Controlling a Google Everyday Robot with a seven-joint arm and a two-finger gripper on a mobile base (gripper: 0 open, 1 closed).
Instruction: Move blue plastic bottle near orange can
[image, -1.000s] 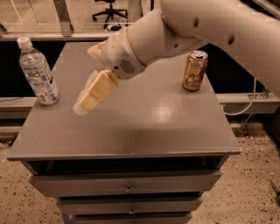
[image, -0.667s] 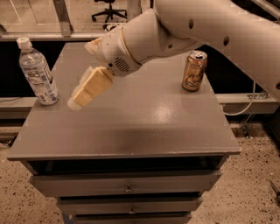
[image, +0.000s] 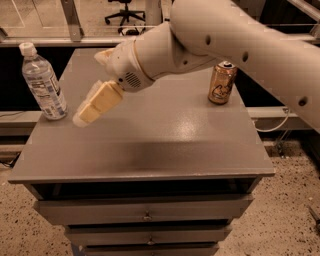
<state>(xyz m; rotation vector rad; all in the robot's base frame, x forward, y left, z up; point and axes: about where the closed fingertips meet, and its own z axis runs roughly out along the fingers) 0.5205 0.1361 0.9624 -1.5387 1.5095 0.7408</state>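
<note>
The blue plastic bottle (image: 44, 82), clear and ribbed with a white cap and a white-blue label, stands upright at the table's far left edge. The orange can (image: 222, 83), golden with a silver top, stands upright at the back right of the table. My gripper (image: 89, 87) hangs over the left part of the table, just right of the bottle and not touching it. It is open and empty: one cream finger (image: 96, 104) points down-left and the other (image: 103, 55) shows higher up. The can is far to the gripper's right.
The grey table (image: 165, 150) is the top of a drawer cabinet with handles along its front (image: 146, 216). My white arm (image: 240, 45) crosses above the table's back right. An office chair (image: 125, 7) stands on the floor behind.
My gripper has moved left and slightly back, closer to the bottle. The bottle and the can have not moved.
</note>
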